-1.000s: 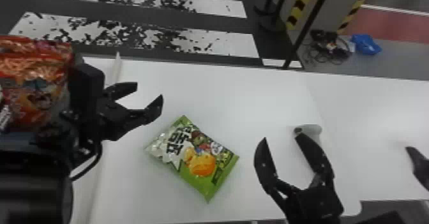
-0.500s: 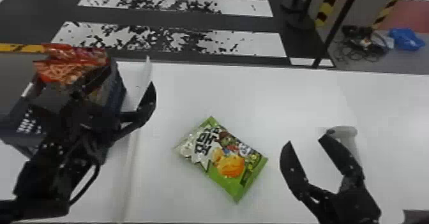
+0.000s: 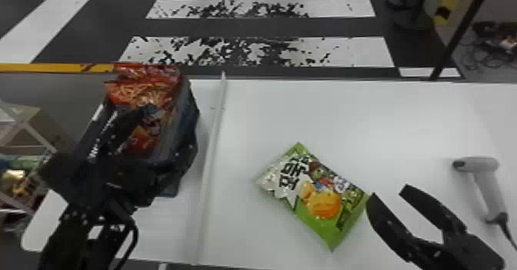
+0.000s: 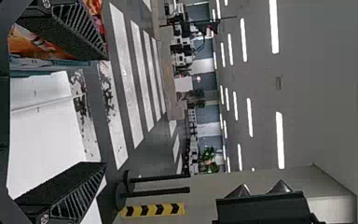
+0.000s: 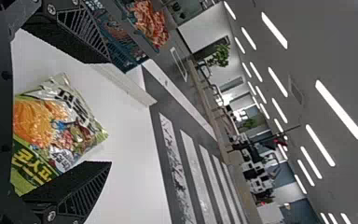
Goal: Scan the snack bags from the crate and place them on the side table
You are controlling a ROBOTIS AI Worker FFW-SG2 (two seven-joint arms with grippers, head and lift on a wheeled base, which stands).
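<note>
A green and white glossy film snack bag (image 3: pixel 315 198) lies face up on a white table (image 3: pixel 346 111), right of centre in the lower half of the head view. It is probably very light, with a soft, air-puffed skin that gives under pressure and may slide on the smooth tabletop. The snacks inside are likely brittle, so a hard squeeze could crush them. The best hold would seem to be a gentle pinch across the puffed middle, from one long side to the other; the flat corners would probably fold or slip out.

The bag is roughly rectangular and set on a slant, its pale end toward the upper left, its green end toward the lower right. The front carries bold dark characters on white, a small cartoon figure and a round orange snack picture. Its film looks crinkled and shiny.

The black right gripper (image 3: pixel 388 192), at lower right, has its two fingers apart and empty, well above the table. Near the right edge is a pale grey handheld scanner (image 3: pixel 477 164).

At left, the black left gripper (image 4: pixel 103 110) also has its fingers spread, close to a dark blue-grey plastic crate (image 3: pixel 186 134) holding shiny red-orange snack bags (image 3: pixel 140 92).
</note>
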